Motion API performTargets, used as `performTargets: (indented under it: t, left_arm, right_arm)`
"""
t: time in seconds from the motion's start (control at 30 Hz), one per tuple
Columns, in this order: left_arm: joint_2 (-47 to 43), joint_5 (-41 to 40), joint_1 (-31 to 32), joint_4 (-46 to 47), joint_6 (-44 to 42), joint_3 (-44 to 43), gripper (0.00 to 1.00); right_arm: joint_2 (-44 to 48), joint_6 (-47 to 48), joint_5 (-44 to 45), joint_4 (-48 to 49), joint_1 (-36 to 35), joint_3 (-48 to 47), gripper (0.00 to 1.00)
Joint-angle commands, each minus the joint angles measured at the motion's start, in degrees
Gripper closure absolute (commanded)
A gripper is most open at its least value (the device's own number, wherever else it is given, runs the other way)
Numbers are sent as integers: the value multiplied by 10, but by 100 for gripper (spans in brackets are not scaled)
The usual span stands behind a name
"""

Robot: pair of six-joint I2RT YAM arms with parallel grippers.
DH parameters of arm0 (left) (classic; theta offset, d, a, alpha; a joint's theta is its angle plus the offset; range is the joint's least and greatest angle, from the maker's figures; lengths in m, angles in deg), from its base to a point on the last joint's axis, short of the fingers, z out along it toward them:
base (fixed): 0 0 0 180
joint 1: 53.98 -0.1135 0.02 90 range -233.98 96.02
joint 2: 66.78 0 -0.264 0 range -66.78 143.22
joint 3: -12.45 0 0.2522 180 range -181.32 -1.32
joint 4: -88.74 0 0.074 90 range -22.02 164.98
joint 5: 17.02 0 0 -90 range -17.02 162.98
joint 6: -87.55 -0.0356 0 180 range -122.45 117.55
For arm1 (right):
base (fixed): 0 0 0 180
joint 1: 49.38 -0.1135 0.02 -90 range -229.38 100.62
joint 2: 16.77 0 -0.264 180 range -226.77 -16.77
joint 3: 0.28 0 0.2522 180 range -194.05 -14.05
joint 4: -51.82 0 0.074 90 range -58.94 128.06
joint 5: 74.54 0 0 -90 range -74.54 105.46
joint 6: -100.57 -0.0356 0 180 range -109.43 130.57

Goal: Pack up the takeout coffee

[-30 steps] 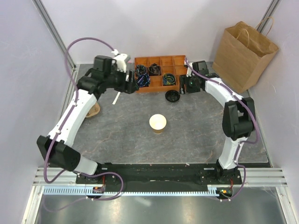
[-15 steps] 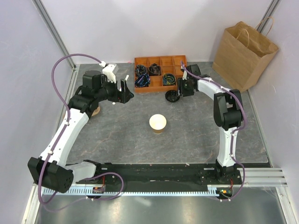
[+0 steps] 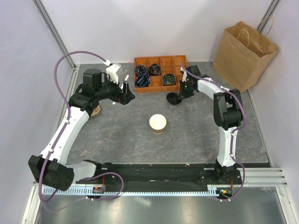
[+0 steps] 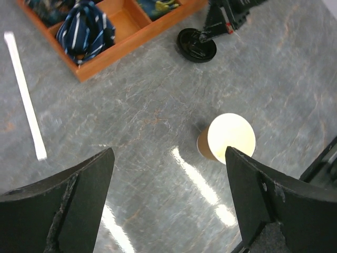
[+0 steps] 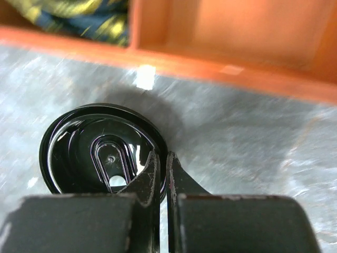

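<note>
My right gripper (image 5: 162,161) tight on lid (image 5: 100,153) rim, my left gripper (image 4: 168,153) wide, empty, apart from lidless cup (image 4: 230,138).

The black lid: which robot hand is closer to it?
Right. The right gripper is shut on the rim of the lid. The left gripper hangs open, far to the lid's left in the top view.

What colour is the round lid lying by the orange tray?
The lid is glossy black, and it shows best in the right wrist view.

brown cup (image 3: 158,124) upright, uncovered; black lid (image 3: 173,98) lies apart.
</note>
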Motion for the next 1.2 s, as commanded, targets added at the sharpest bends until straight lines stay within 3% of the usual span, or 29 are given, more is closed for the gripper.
performTargets:
  t: [0.0,0.13,0.17,0.27,0.33,0.4,0.67,0.87,1.17]
  left_arm:
    - [-2,92,-2,-21,-134,-49,7]
    - [-19,185,2,-25,-275,-43,9]
    - [-25,204,4,-24,-300,-40,9]
    - [-35,270,25,-23,-385,-35,9]
    - [-44,280,59,-21,-432,-28,12]
    - [-57,270,82,-10,-451,-19,14]
    - [-118,242,206,-9,-590,70,9]
    - [-108,214,268,-25,-618,85,7]
    - [-73,135,339,50,-543,107,20]
  right_arm:
    - [85,14,-131,-36,26,5,100]
    - [159,35,-350,-56,44,31,100]
    - [166,56,-442,-70,40,31,100]
    - [181,127,-540,-163,18,15,100]
    - [188,241,-552,-286,-1,0,100]
    - [196,296,-556,-373,-31,-6,100]
    - [198,457,-584,-546,-91,-1,100]
    - [207,455,-576,-547,-136,2,100]
    - [207,442,-575,-546,-172,-20,100]
